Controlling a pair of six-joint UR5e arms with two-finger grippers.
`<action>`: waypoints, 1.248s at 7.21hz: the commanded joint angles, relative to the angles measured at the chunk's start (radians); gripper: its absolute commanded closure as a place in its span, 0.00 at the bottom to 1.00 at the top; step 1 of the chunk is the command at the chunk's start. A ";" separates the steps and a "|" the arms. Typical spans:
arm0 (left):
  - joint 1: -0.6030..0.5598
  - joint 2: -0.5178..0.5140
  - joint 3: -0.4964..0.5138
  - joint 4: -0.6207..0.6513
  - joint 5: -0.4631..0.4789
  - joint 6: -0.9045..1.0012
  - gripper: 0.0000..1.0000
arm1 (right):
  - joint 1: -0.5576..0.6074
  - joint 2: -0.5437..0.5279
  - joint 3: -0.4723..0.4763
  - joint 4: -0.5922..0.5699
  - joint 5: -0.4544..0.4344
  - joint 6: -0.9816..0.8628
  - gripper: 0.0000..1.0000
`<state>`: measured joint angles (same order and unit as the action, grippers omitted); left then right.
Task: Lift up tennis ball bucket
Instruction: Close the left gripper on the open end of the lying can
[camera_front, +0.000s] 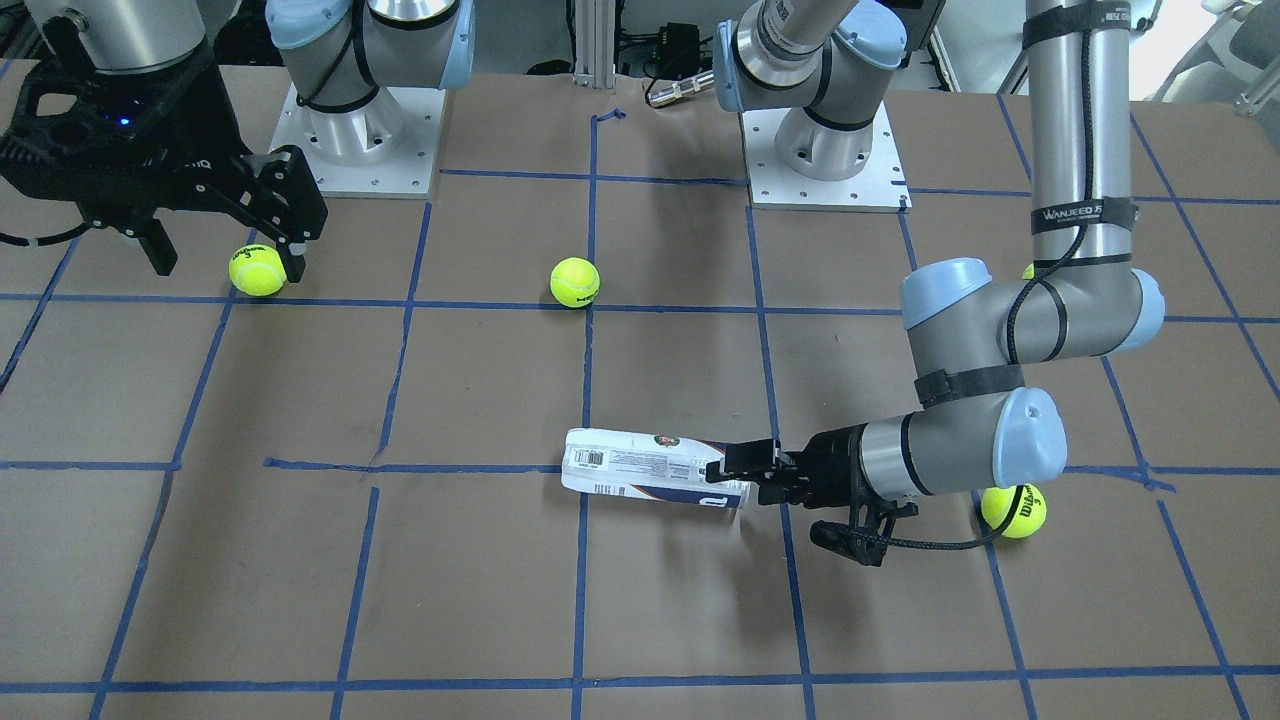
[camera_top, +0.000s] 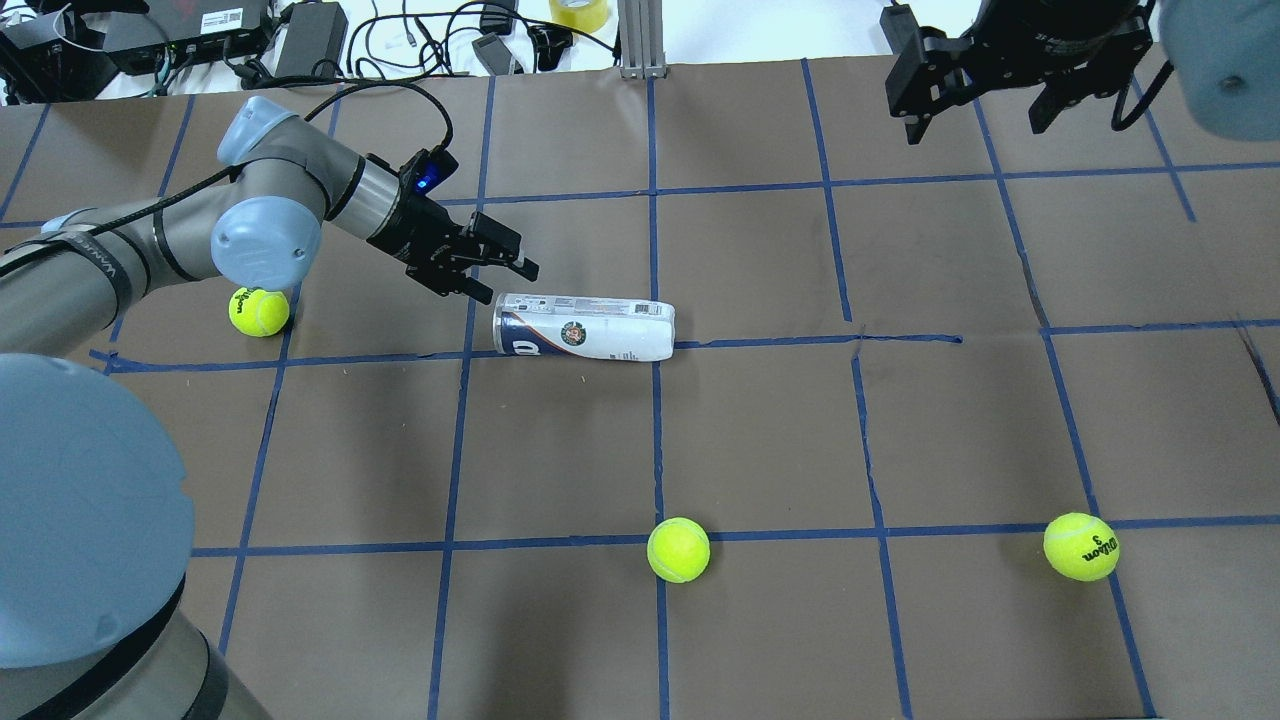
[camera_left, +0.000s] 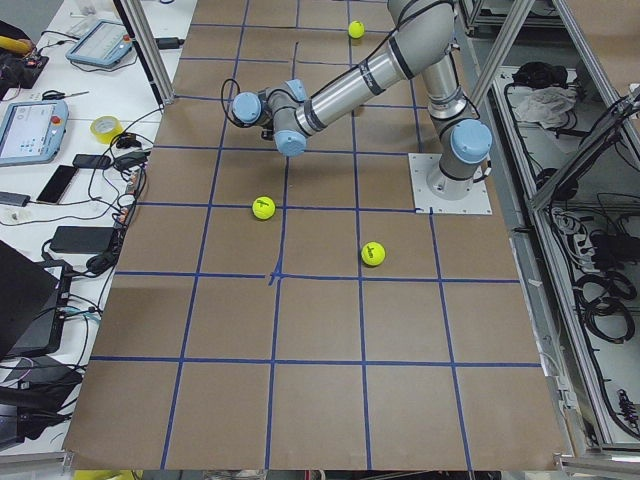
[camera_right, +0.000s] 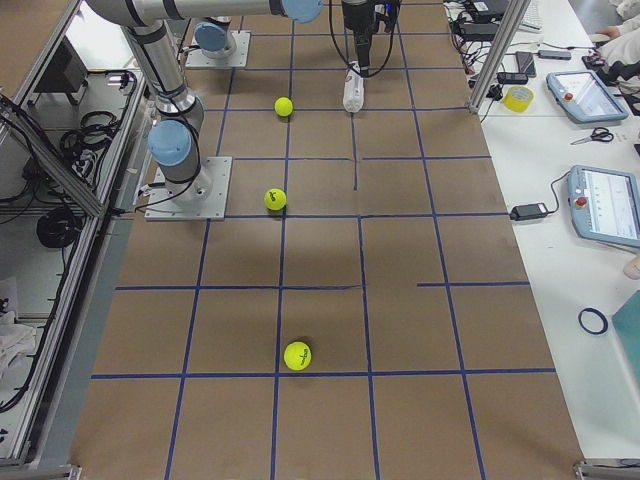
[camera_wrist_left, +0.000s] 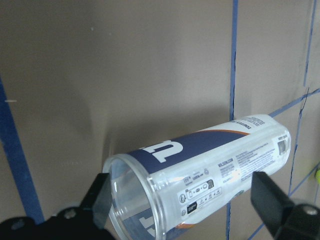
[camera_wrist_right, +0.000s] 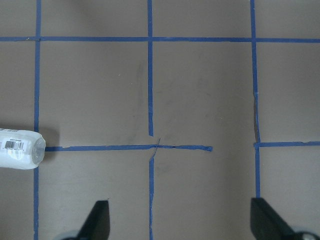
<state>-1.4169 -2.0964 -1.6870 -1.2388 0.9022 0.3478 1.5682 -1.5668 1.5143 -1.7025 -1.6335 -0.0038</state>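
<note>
The tennis ball bucket (camera_top: 585, 327) lies on its side on the brown table, a clear tube with a white and navy label. It also shows in the front view (camera_front: 650, 472) and the left wrist view (camera_wrist_left: 200, 175). My left gripper (camera_top: 508, 284) is open at the tube's open end. In the left wrist view (camera_wrist_left: 184, 200) its fingers stand on either side of that end, apart from it. My right gripper (camera_top: 975, 130) is open and empty, high above the far right of the table. The right wrist view (camera_wrist_right: 182, 222) shows the tube's closed end (camera_wrist_right: 20, 149) at its left edge.
Four yellow-green tennis balls lie loose: two beside my left arm (camera_top: 259, 311), one near the table's middle front (camera_top: 678, 549), one at the right (camera_top: 1081, 546). Blue tape lines grid the table. Cables and devices lie past the far edge.
</note>
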 joint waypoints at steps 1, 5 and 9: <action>0.015 -0.004 -0.002 -0.051 -0.002 -0.004 0.03 | 0.022 -0.001 0.009 0.001 0.000 0.008 0.00; 0.026 -0.017 -0.002 -0.114 -0.028 -0.004 0.27 | 0.033 -0.002 0.014 0.014 0.021 0.008 0.00; 0.021 -0.019 -0.005 -0.114 -0.031 -0.021 0.41 | 0.032 -0.015 0.044 0.004 0.023 0.010 0.00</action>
<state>-1.3931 -2.1148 -1.6893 -1.3538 0.8718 0.3378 1.6006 -1.5792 1.5562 -1.6980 -1.6108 0.0060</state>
